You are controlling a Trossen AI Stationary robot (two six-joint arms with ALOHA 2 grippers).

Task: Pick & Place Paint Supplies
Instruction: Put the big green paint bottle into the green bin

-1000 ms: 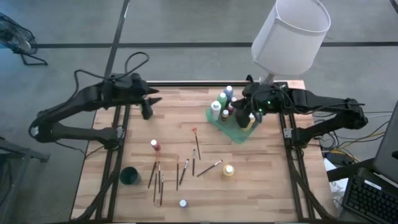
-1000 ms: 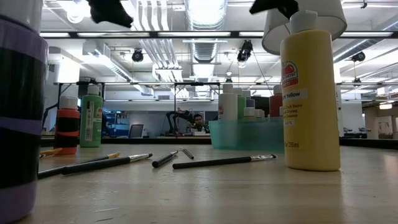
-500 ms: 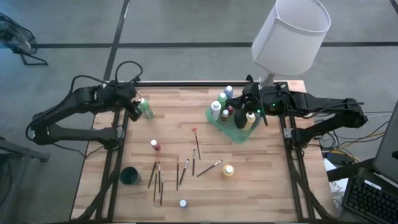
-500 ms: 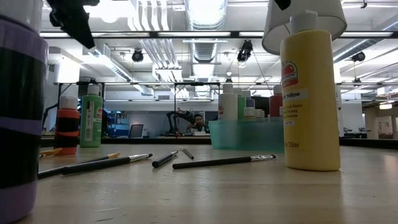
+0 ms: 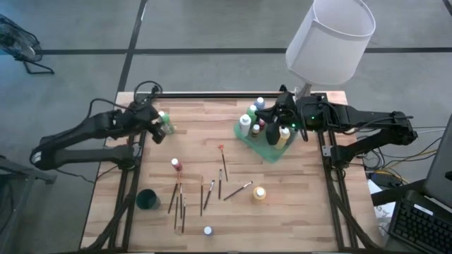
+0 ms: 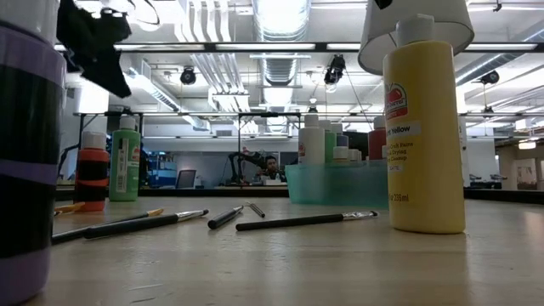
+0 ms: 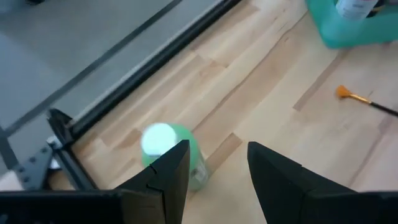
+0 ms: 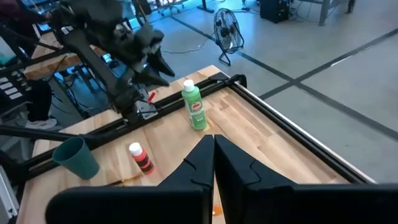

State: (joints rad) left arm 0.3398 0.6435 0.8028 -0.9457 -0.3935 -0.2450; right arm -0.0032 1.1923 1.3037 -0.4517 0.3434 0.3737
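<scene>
Left tool (image 7: 214, 165) spread, empty, hovers just beside green bottle (image 5: 165, 123). Bottle upright at surface's far-left corner, well apart from tray (image 5: 266, 152). Right tool (image 8: 213, 155) pressed together, over tray.

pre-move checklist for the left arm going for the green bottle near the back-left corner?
1. Left pincer open: ok, there is a clear gap between its fingers.
2. Left pincer empty: ok, nothing sits between the fingers.
3. Green bottle upright: ok, it stands cap up near the table's back-left corner.
4. Pincer lined up on the bottle: not ok, the bottle sits behind one finger, not in the gap.
5. Space around the bottle: ok, the red bottle and the brushes lie well away.
6. Right arm out of the way: ok, right pincer is shut over the green tray.
</scene>
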